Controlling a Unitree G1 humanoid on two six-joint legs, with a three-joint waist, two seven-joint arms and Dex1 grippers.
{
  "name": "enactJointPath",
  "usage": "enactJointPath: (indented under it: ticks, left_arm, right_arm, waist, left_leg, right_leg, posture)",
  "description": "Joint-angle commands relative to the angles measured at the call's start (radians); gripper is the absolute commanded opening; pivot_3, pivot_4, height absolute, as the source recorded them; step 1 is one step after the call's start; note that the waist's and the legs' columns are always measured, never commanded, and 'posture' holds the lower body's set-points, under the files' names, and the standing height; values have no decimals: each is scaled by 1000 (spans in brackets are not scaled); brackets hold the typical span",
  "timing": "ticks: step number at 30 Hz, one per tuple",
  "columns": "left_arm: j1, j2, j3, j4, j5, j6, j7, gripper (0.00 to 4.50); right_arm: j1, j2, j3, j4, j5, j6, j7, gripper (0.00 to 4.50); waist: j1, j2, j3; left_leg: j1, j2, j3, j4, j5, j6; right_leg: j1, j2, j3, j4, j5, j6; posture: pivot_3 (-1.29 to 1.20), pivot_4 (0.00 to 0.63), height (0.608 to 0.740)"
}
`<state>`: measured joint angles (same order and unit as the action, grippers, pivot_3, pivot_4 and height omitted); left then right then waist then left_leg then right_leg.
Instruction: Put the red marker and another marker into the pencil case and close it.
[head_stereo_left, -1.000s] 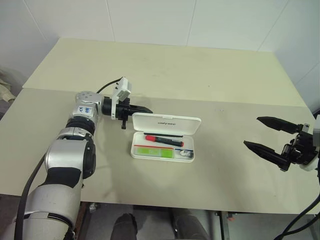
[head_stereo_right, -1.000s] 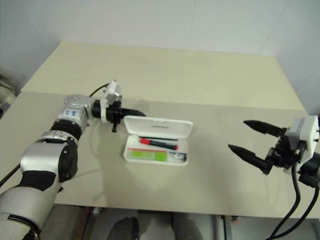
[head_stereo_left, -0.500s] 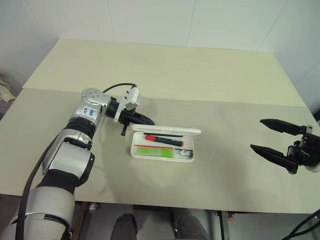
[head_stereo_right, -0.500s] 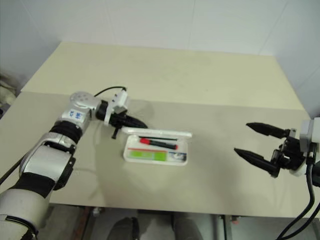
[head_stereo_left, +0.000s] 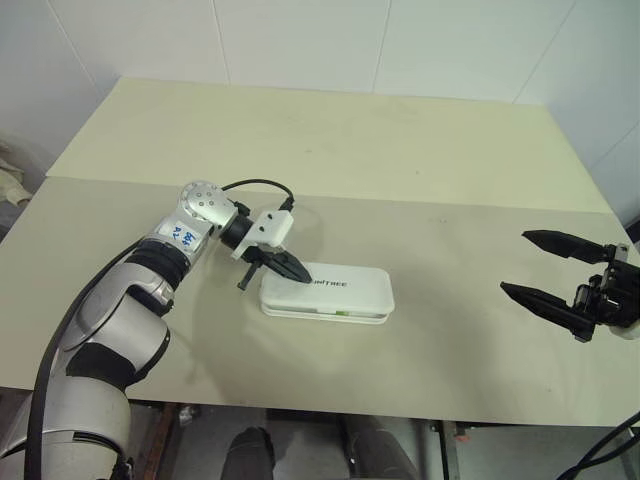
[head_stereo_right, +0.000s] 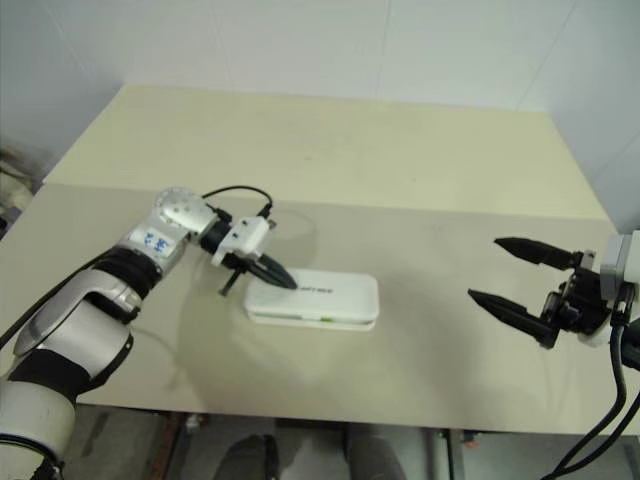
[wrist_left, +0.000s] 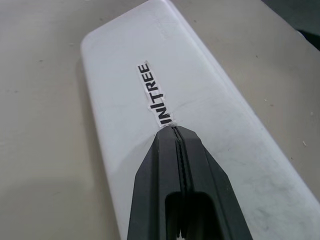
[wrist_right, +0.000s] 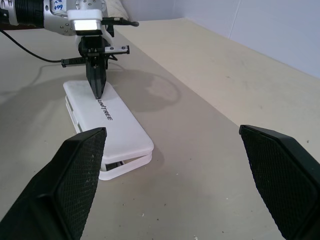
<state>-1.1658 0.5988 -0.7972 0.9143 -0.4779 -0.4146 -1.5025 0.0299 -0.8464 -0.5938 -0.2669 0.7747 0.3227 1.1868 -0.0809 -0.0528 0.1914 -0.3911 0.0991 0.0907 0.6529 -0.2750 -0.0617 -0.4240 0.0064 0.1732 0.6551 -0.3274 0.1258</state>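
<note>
The white pencil case (head_stereo_left: 335, 295) lies mid-table with its lid down over the base. A narrow gap stays between lid and base at the end facing my right gripper (wrist_right: 125, 162). My left gripper (head_stereo_left: 300, 272) is shut, and its tip presses on the lid beside the dark logo (wrist_left: 155, 95). Under the lid the red marker is hidden. A thin green sliver (head_stereo_right: 322, 320), part of a flat green item in the case, shows at the front seam. My right gripper (head_stereo_left: 515, 262) hangs open above the table far to the right of the case, with nothing between its fingers.
The beige table (head_stereo_left: 420, 170) has a seam running across it behind the case. Its front edge (head_stereo_left: 400, 412) is close below. A black cable (head_stereo_left: 250, 184) loops from my left wrist. White walls stand behind the table.
The lid has swung from standing open to lying down on the base, covering both markers. My left gripper rolled and came down onto the lid. The right gripper has stayed put.
</note>
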Motion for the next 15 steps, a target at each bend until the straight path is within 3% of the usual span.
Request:
enactJointPath:
  ticks: [1, 9, 15]
  left_arm:
    - [0, -3, -37, -1, 36, -103, -112, 22]
    - [8, -37, -81, 67, 172, -332, -112, 22]
    - [18, -69, -58, 128, 248, -434, -112, 22]
  right_arm:
    - [8, 9, -15, -12, 2, -24, 1, 4500]
    - [4, 7, -8, 2, -4, -35, 2, 4500]
    - [-8, -6, -5, 17, -2, -29, 25, 4500]
  waist:
    - [0, 0, 0]
    - [0, 0, 0]
    - [-7, 0, 0]
  left_leg:
    - [0, 0, 0, 0, 0, 0]
    - [4, 0, 0, 0, 0, 0]
    - [21, 0, 0, -2, -1, 3]
  right_leg:
    - [0, 0, 0, 0, 0, 0]
    - [4, 0, 1, -1, 0, 0]
    - [26, 0, 2, -12, -4, -8]
  posture:
    - [0, 150, 740]
    - [0, 150, 740]
    - [0, 150, 740]
